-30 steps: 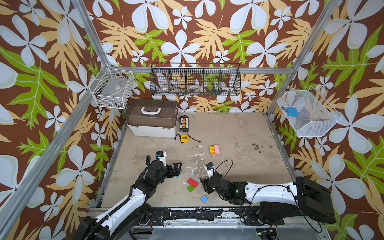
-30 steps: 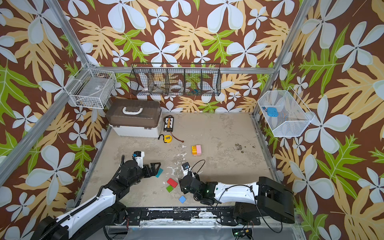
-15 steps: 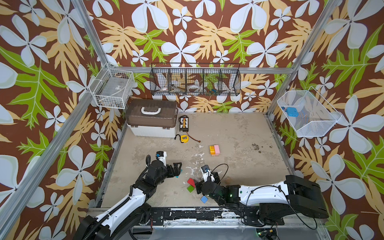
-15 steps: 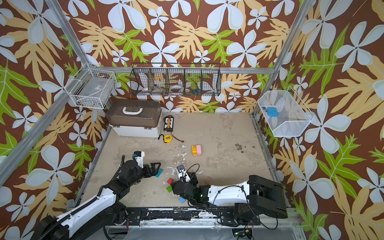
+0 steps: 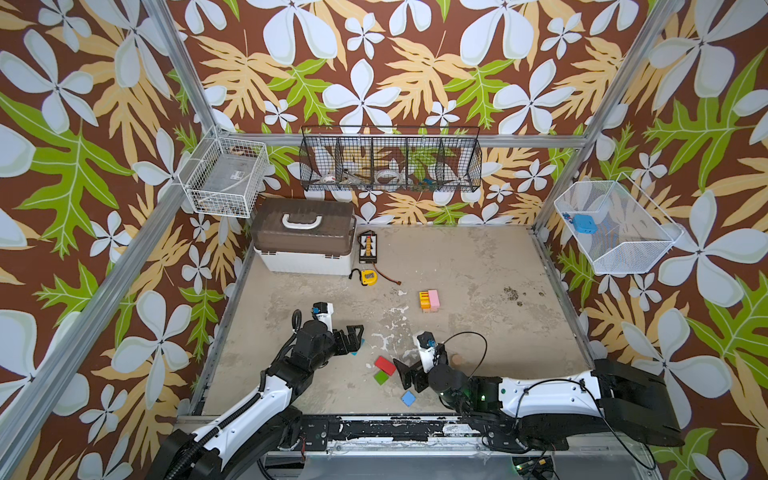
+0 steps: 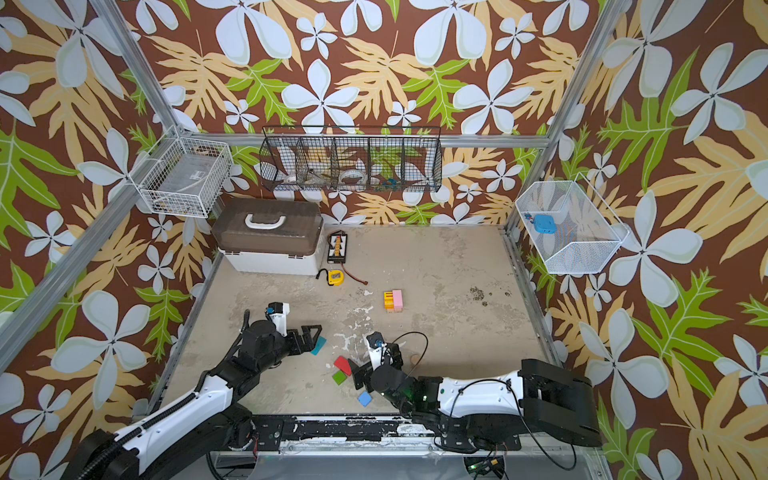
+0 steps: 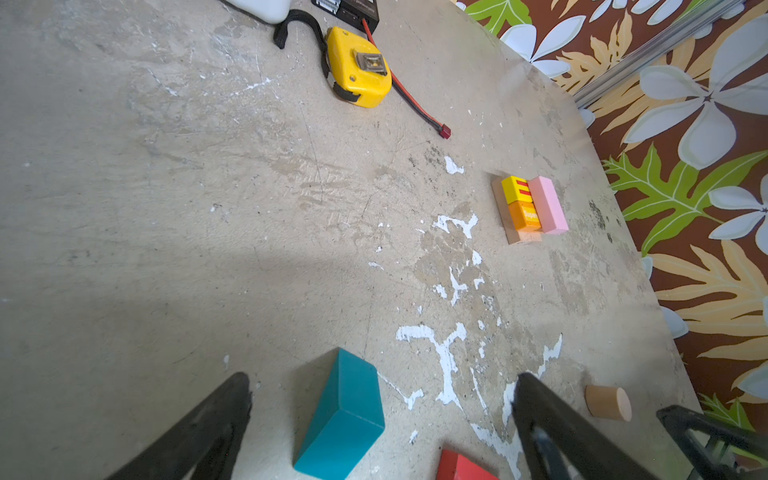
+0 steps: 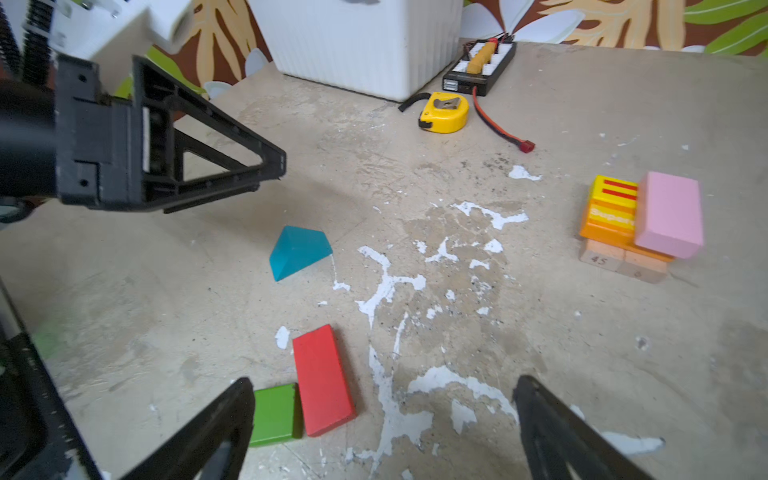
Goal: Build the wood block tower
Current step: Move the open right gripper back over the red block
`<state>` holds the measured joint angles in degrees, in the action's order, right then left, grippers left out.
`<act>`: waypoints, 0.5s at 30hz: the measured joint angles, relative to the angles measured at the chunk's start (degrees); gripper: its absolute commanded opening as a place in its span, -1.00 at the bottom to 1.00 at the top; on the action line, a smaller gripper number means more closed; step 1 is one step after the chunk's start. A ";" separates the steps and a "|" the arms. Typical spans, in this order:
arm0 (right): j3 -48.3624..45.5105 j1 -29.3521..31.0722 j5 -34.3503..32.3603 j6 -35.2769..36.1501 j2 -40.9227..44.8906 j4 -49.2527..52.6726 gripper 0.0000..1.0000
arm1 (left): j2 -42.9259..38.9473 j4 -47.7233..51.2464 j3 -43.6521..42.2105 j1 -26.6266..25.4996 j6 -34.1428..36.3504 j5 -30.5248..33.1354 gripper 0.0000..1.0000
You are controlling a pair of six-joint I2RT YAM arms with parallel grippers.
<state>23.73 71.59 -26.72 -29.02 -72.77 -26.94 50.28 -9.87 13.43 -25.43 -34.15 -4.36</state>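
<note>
The right gripper (image 8: 384, 382) hangs released over the counter (image 8: 582, 365), jaws wide. The red block (image 8: 322, 380) lies just ahead between them, with the green block (image 8: 274, 415) beside one finger. The left gripper (image 7: 382, 378) is released too, and the teal block (image 7: 345, 415) lies loose between its jaws. Well ahead of both stands the tower (image 8: 640, 224). Its wood base (image 8: 600, 257) is marked "45", and its orange block (image 8: 606, 222) reads "Super".

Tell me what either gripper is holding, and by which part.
Nothing is held. The left gripper is open near the teal block, which lies loose on the table; the right gripper is open, empty.
</note>
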 measured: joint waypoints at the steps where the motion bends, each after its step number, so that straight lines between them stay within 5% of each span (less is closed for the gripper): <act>1: 0.44 -0.42 1.29 0.68 -0.20 0.04 0.99 | -0.02 -0.02 0.00 0.00 0.00 0.00 0.99; 7: 4.85 -0.70 7.48 2.49 -5.79 1.55 0.86 | -0.17 -0.15 0.00 -0.02 0.00 0.00 0.99; 15: 12.24 -0.70 12.72 3.78 -17.33 5.40 0.29 | -0.09 -0.17 0.00 -0.07 0.00 0.02 0.99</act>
<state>35.97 70.89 -14.00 -25.23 -90.11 -21.54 50.19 -10.04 13.43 -25.50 -34.15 -4.34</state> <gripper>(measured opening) 0.692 0.996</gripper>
